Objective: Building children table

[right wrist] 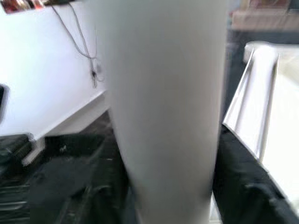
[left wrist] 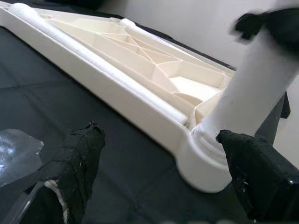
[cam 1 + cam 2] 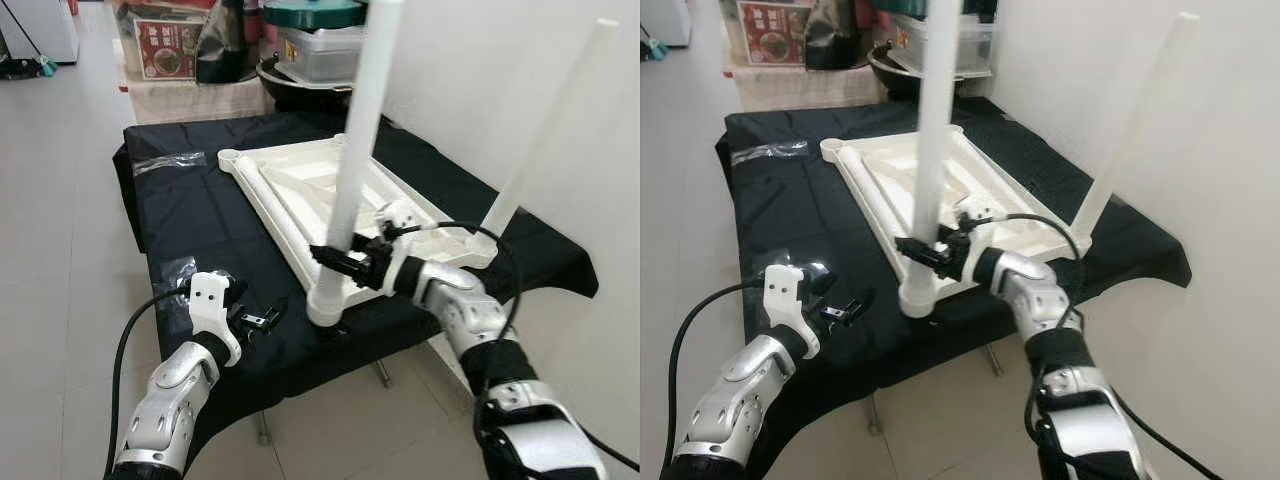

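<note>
The right tool (image 3: 335, 258) is clamped on the near white leg (image 3: 355, 160), low on the tube and just above the corner socket where the leg stands upright in the tabletop (image 3: 300, 190). In the right wrist view the tube runs between the two black fingers (image 1: 243, 186). The tabletop is one white plastic panel lying upside down, ribs upward, on the black cloth (image 3: 190, 215) that covers the counter.

Two legs are fitted: the near one at the corner closest to the robot, and a second leg (image 3: 550, 125) at the corner to the right of it, standing upright near the white wall (image 3: 480, 70). The far-left corner socket of the tabletop (image 3: 229, 156) is round and open.

The left tool (image 3: 258, 320) hovers over the cloth to the left of the near leg's socket, apart from it, its fingers (image 2: 77, 163) spread and holding nothing.

Two patches of clear tape (image 3: 165, 160) shine on the cloth left of the tabletop. Beyond the counter stand a clear storage box (image 3: 320, 50) with a green lid and a cardboard box (image 3: 165, 45).
</note>
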You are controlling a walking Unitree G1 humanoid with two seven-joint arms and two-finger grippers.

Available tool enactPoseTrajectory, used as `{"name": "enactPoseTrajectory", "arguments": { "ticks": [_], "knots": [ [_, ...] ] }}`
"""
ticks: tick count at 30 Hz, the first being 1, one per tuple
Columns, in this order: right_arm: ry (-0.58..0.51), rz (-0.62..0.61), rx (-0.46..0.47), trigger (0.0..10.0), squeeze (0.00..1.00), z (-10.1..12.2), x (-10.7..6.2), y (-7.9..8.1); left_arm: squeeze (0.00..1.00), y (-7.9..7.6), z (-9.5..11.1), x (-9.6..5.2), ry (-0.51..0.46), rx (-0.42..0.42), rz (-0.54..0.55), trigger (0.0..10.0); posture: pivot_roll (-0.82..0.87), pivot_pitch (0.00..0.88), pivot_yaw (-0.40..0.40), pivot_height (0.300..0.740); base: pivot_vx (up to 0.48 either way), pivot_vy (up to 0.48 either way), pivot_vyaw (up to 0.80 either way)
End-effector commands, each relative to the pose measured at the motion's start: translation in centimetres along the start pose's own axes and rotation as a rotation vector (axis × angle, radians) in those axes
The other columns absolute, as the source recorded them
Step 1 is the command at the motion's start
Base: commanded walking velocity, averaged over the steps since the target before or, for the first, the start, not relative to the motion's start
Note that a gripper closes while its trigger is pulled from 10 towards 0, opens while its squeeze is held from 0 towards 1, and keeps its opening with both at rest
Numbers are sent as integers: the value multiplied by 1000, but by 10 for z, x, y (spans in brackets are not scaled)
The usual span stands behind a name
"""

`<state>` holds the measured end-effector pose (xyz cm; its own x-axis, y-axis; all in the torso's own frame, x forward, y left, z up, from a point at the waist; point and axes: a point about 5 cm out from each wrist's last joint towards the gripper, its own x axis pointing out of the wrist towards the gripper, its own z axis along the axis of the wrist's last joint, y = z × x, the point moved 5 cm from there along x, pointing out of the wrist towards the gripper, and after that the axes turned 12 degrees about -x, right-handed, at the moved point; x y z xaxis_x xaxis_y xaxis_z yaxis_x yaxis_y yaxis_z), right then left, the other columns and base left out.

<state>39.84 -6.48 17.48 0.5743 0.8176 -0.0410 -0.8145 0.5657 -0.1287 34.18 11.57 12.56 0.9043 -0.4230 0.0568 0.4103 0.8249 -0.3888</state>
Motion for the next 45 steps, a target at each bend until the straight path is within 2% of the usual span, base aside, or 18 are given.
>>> {"name": "enactPoseTrajectory", "arguments": {
  "ticks": [1, 3, 8, 10, 13, 15, 16, 19, 20, 21, 22, 30, 31, 33, 35, 42, 43, 45],
  "knots": [
    [54, -84, 20, 0, 0, -11, 4, -9, 0, -1, -3, 0, 3, -23, 2, 10000, 12, 0, -119, 740, 0, 0, 0],
    [109, -304, 76, 0, 0, -19, 1, -34, 0, -1, -3, 0, 4, -24, 2, 10000, 9, 0, -118, 740, 0, 0, 0],
    [165, -539, 171, 0, 0, -33, -13, -56, 0, -1, -3, 0, 4, -25, 1, 10000, 9, 0, -117, 740, 0, 0, 0],
    [302, -906, 239, 0, 0, -60, -51, -77, 0, -1, -3, -1, 5, -26, 0, 10000, 3, 0, -112, 740, 0, 0, 0],
    [376, -1077, 244, 0, 0, -73, -73, -74, 0, -1, -3, -1, 5, -27, 0, 10000, 5, 0, -113, 740, 0, 0, 0],
    [378, -1078, 218, 0, 0, -71, -72, -65, 0, 0, -3, -2, 5, -26, 1, 10000, 0, 0, -106, 740, 0, 0, 0],
    [371, -1019, 198, 2863, 0, -66, -63, -52, 0, 0, -2, -2, 6, -26, 1, 10000, -1, 0, -105, 740, 0, 0, 0],
    [369, -990, 189, 2863, 0, -63, -56, -44, 0, 0, -2, -2, 6, -26, 1, 10000, -1, 0, -105, 740, 0, 0, 0],
    [351, -960, 179, 10000, 0, -57, -50, -38, 0, 0, -2, -2, 6, -27, 1, 10000, -6, 0, -103, 740, 0, 0, 0],
    [303, -929, 173, 10000, 0, -46, -44, -34, 0, 0, -2, -2, 7, -27, 0, 10000, -12, 0, -101, 740, 0, 0, 0],
    [264, -919, 170, 10000, 1000, -38, -41, -33, 0, 1, -3, -1, 7, -28, -1, 10000, -12, 0, -101, 740, 0, 0, 0],
    [115, -799, 135, 10000, 1000, 2, -32, -39, 0, 0, -3, 0, 4, -29, 0, 10000, -10, 0, -107, 740, 0, 0, 0],
    [100, -762, 136, 10000, 0, 7, -31, -41, 0, 0, -3, 0, 4, -30, 0, 10000, -13, 0, -106, 740, 0, 0, 0],
    [20, -665, 119, 10000, 0, 21, -31, -42, 0, 0, -3, 1, 3, -31, -1, 10000, -18, 0, -108, 740, 0, 0, 0],
    [-21, -454, 9, 10000, 0, 24, -36, -38, 0, -1, -3, 1, 0, -33, -1, 10000, -9, 0, -116, 740, 0, 0, 0],
    [20, -253, -79, 10000, 0, 9, -40, -39, 0, -1, -3, 2, -1, -37, -3, 10000, -9, 0, -116, 740, 0, 0, 0],
    [36, -200, -95, 3294, 0, 5, -38, -36, 0, -1, -3, 2, 0, -37, -4, 10000, 0, 0, -118, 740, 0, 0, 0],
    [57, -144, -116, 3294, 0, 1, -36, -33, 0, -1, -3, 2, 1, -37, -4, 10000, 0, 0, -118, 740, 0, 0, 0]
  ]
}}
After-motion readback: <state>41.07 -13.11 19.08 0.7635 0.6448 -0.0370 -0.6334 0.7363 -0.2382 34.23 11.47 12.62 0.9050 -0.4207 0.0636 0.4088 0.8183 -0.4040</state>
